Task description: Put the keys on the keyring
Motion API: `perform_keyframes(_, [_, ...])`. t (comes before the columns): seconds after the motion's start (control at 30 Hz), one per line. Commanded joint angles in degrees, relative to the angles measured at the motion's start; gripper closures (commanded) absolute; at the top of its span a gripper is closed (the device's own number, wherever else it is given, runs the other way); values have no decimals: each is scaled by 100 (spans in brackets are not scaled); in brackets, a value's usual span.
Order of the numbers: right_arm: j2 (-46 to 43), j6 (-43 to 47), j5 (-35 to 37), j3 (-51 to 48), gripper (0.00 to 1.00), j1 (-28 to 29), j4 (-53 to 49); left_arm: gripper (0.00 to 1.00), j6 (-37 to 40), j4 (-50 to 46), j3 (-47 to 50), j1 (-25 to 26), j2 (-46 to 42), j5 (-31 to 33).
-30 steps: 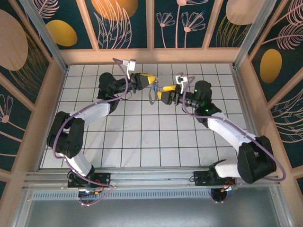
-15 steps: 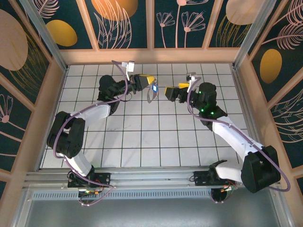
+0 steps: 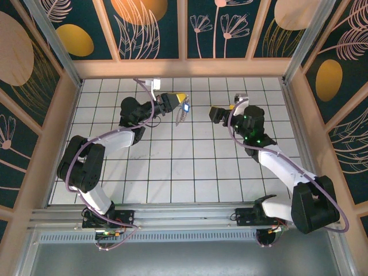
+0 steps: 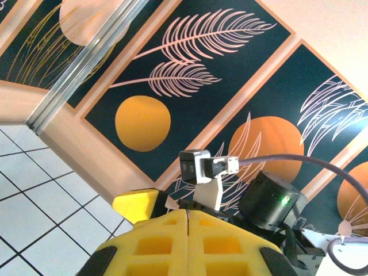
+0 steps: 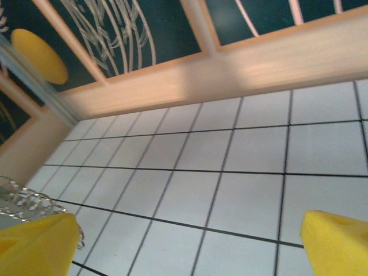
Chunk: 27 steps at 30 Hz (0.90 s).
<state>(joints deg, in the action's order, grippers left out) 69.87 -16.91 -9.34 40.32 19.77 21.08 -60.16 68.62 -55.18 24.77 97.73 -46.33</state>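
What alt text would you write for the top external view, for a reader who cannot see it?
Seen from above, the left gripper, shut, holds the keyring over a white tiled table, the loop dangling and the blue-headed key at its fingertips. The right gripper faces it, open and apart, touching nothing.

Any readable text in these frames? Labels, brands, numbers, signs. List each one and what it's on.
None can be read.
Wall panels: leaf and disc patterns, no words.
Blue head of the key: too small to show any mark.
Wrist camera box on the right arm: no legible label.
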Motion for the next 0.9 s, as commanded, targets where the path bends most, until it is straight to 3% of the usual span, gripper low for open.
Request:
perform_keyframes(0.0, [81, -370, 905, 245, 1, -60, -76, 100, -223, 582, 142, 45, -95, 179])
perform_keyframes(0.07, [273, -391, 766, 450, 1, -78, -333, 100, -277, 697, 189, 60, -69, 232])
perform_keyframes(0.2, [334, -646, -152, 183, 1, -78, 379, 100, -358, 846, 274, 78, -17, 299])
perform_keyframes(0.4, [458, -1710, -1054, 27, 22, -82, 1425, 100, -528, 1203, 520, 97, -3, 534])
perform_keyframes(0.63, [512, -3173, -1631, -158, 32, -35, 3187, 100, -902, 1717, 708, 132, 13, 850])
perform_keyframes(0.87, [904, -3565, -1764, 245, 41, 302, 3782, 100, -1220, 2066, 721, 237, 267, 1110])
